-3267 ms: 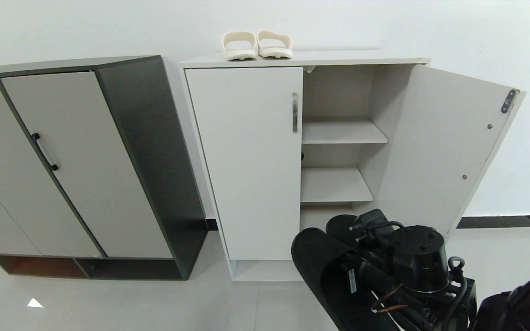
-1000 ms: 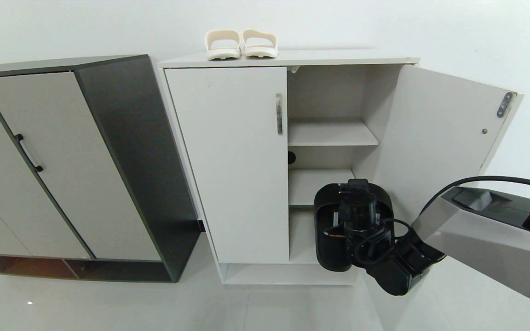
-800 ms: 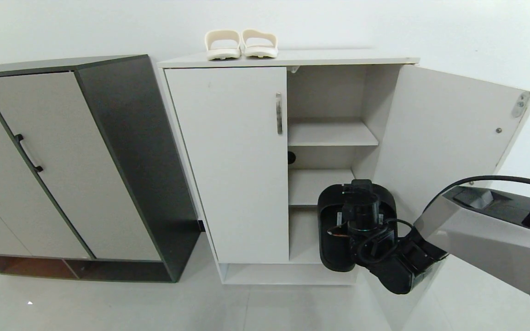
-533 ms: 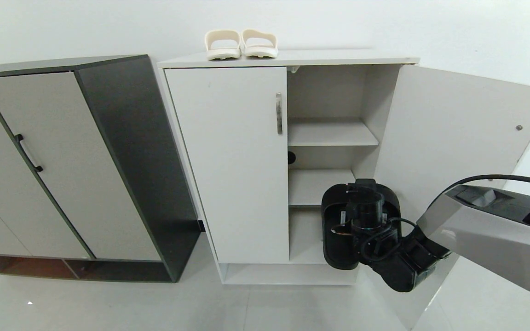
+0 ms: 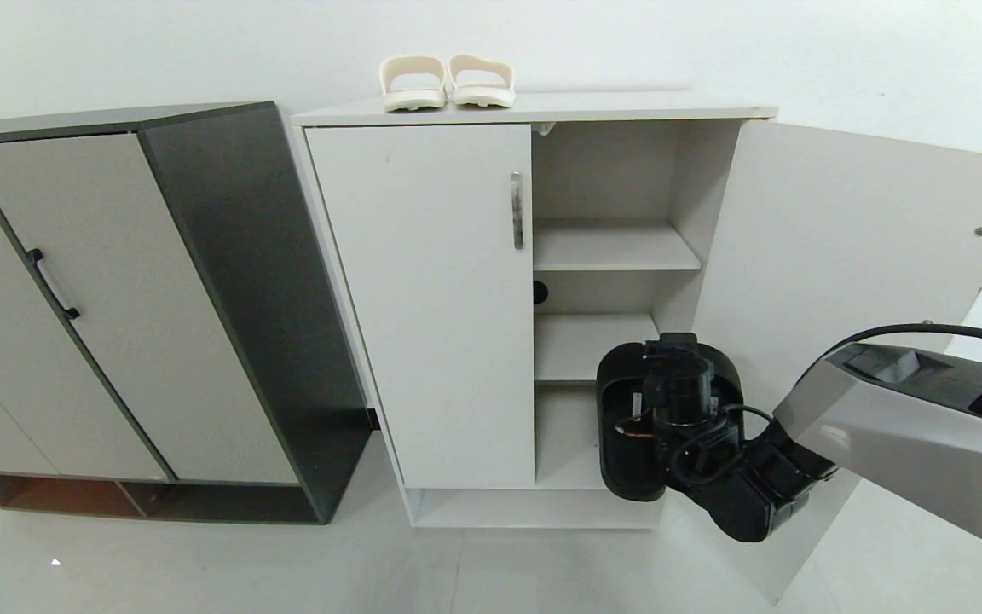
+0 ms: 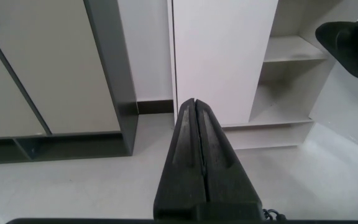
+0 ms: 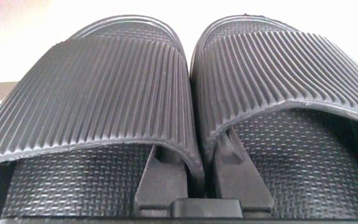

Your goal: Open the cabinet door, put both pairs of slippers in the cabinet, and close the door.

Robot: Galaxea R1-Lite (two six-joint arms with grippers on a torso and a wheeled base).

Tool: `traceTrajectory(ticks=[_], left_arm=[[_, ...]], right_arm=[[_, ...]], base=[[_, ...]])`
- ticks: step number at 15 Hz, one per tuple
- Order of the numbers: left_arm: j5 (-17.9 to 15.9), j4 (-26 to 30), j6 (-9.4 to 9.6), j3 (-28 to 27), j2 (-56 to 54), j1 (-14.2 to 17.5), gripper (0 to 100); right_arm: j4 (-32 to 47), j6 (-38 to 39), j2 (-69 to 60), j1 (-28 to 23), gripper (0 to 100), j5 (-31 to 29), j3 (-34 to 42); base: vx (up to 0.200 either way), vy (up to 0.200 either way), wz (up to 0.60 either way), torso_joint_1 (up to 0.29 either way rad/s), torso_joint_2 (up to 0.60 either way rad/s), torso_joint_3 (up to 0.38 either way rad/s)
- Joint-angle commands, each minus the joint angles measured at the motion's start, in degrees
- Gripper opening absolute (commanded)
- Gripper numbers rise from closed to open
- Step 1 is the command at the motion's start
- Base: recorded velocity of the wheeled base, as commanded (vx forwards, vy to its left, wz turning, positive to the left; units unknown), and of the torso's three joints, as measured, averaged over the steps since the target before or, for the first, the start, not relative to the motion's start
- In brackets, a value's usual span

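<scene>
My R gripper [image 7: 197,177] is clamped on the black slippers [image 5: 623,443], 1 finger inside each, pinching inner walls so the pair moves as 1. Held before cabinet [image 5: 423,298], open right bay. L gripper [image 6: 196,112] closed, empty.

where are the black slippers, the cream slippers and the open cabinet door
black slippers [image 5: 619,460], head view, outer side of one slipper
cream slippers [image 5: 482,72], head view, strap of one slipper
open cabinet door [image 5: 840,256], head view, inner face
</scene>
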Motion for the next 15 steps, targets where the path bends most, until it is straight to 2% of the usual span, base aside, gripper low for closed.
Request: traceTrajectory(ticks=[1,3,6,12,15], left_arm=[[-0.02,0.0,0.01,0.0,0.1,0.01,0],[-0.02,0.0,0.01,0.0,0.1,0.01,0],[-0.02,0.0,0.01,0.0,0.1,0.01,0],[-0.02,0.0,0.1,0.0,0.1,0.01,0],[-0.02,0.0,0.01,0.0,0.1,0.01,0]], right_arm=[[-1.67,-0.43,-0.45,1.0,0,2.17,1.42],[-7.04,-2.89,-1.06,4.16,0,6.74,3.88],[-7.3,-2.8,-1.59,6.18,0,8.05,5.72],[-7.3,-2.54,-1.68,6.62,0,8.49,6.16],[-7.56,-2.54,-1.59,7.59,0,8.49,6.78]], base=[[0.0,0.0,0.0,0.0,0.0,0.0],[0.0,0.0,0.0,0.0,0.0,0.0],[0.0,0.0,0.0,0.0,0.0,0.0],[0.0,0.0,0.0,0.0,0.0,0.0],[0.0,-0.2,0.0,0.002,0.0,0.001]])
